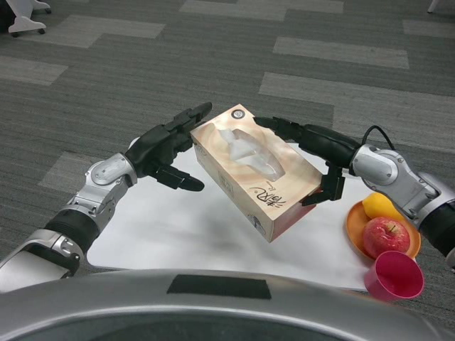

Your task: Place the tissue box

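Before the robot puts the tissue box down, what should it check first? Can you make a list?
1. Tissue box held between both hands: ok, left hand and right hand press its sides.
2. Box level: not ok, it is tilted.
3. Bare spot on the white table below: ok.
4. Orange plate with apple out of the way: ok, off to the right.
5. Pink cup away from box: ok.
6. Grip firmness: cannot tell.
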